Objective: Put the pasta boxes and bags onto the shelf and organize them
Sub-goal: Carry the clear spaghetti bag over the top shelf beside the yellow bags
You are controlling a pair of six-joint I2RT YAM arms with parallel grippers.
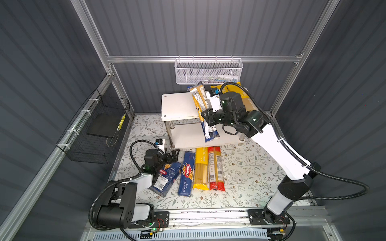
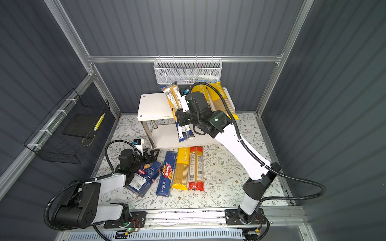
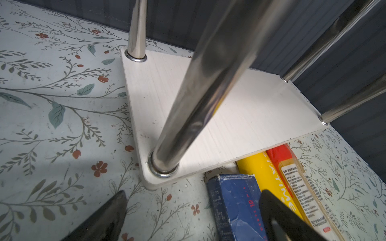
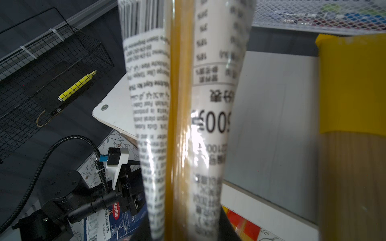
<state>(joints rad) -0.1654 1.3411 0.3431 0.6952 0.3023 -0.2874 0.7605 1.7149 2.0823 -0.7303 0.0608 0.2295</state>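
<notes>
My right gripper (image 1: 207, 119) (image 4: 188, 229) is shut on the dark-blue-ended bag (image 1: 200, 100) (image 4: 181, 125), which hangs tilted across the front edge of the shelf's top board (image 1: 177, 106) (image 2: 154, 106). Two yellow bags (image 2: 221, 100) lie on that board at the right. On the mat in front lie the wide pasta box (image 1: 167, 177), the narrow box (image 1: 187, 173) (image 3: 234, 204), a yellow bag (image 1: 201, 169) and the red-ended bag (image 1: 216, 169). My left gripper (image 1: 174, 155) (image 3: 192, 204) is open and empty, low by the shelf's front left post, beside the narrow box.
A white mesh basket (image 1: 207, 71) hangs on the back rail just above the shelf. A black wire basket (image 1: 98, 129) with a yellow marker is fixed to the left wall. The shelf's lower board (image 3: 240, 108) carries nothing.
</notes>
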